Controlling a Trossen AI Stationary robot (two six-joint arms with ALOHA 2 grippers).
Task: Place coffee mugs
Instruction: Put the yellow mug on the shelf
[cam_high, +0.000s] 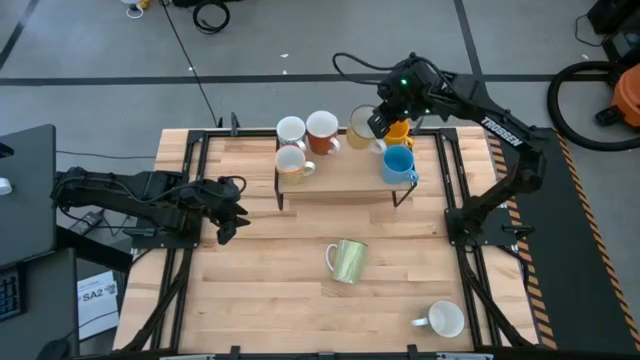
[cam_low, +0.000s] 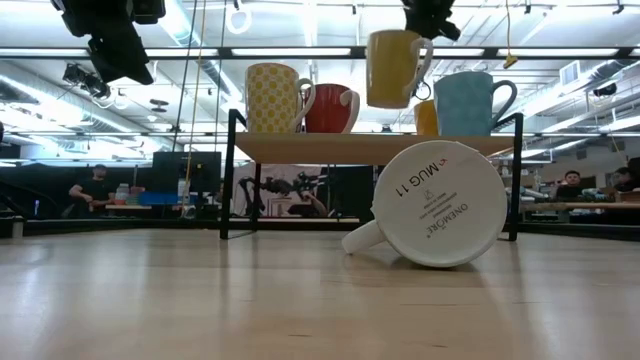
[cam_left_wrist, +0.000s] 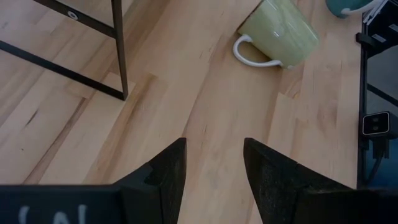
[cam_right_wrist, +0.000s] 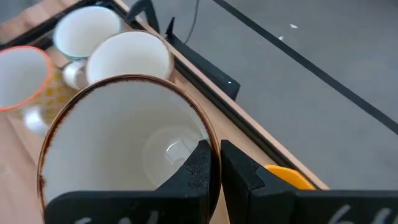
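Right now, per item:
Right gripper (cam_high: 377, 124): hanging over the rack's back right part, upper centre-right of the high view, fingers pinched together on the rim of a yellow mug (cam_high: 361, 128); in the right wrist view one finger is sitting inside the cup and one outside.
Yellow mug: hanging upright from that grip, clear of the shelf w/ a gap under its base in the low view (cam_low: 393, 67), upper centre of that frame.
Left gripper (cam_high: 232, 212): held still above the table at left-centre of the high view, well apart from every mug, fingers (cam_left_wrist: 166, 171) standing apart w/ bare table showing btwn them.
Rack (cam_high: 340, 180): standing at top centre of the table, holding the placed mugs.
White mug (cam_high: 291, 131): sitting at the shelf's back left.
Orange-rimmed mug (cam_high: 291, 161): sitting just in front of the white one.
Reddish-brown mug (cam_high: 322, 131): sitting just right of the white one.
Light blue mug (cam_high: 398, 163): sitting at the shelf's right front.
Orange-yellow mug (cam_high: 400, 129): standing behind the blue one, mostly hidden by the arm.
Pale green mug (cam_high: 348, 260): lying on its side on the table (cam_high: 260, 280), centre of the high view, in front of the rack.
Second white mug (cam_high: 443, 320): lying on its side at lower right of the high view, near the table's front edge.
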